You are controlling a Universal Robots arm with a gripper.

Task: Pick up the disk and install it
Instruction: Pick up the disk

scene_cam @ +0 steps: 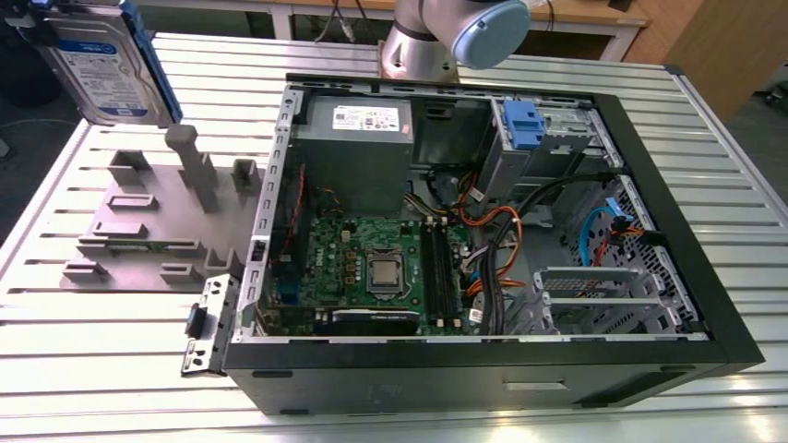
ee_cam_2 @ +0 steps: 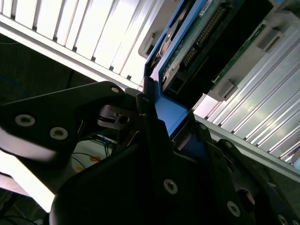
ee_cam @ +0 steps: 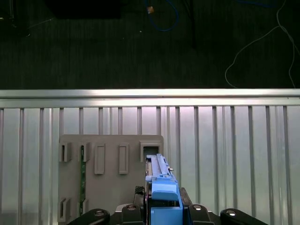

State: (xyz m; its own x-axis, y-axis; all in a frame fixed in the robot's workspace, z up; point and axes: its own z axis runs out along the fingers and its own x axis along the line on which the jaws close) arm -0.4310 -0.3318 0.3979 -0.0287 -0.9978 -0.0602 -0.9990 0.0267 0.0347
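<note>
While the end effector (ee_cam_2: 171,119) sits clenched on the blue carrier bracket (ee_cam: 164,199), we've got the disk (scene_cam: 105,60) up in the air, clear of the bench (scene_cam: 111,323) and reaching out past the fingers (ee_cam_2: 150,117). In the first wrist view the grey fixture plate (ee_cam: 108,187) lies beyond the end effector, under the disk's far edge. The open PC case (scene_cam: 493,378) is well off to one side. Grip's on plastic, not metal, so we reckon: firm clamp, smooth travel, no jerks, or the bracket may flex & the disk tilt. Keep it square to the end effector, w/ enough height to clear the case rim and the cables (scene_cam: 486,221) inside.
</note>
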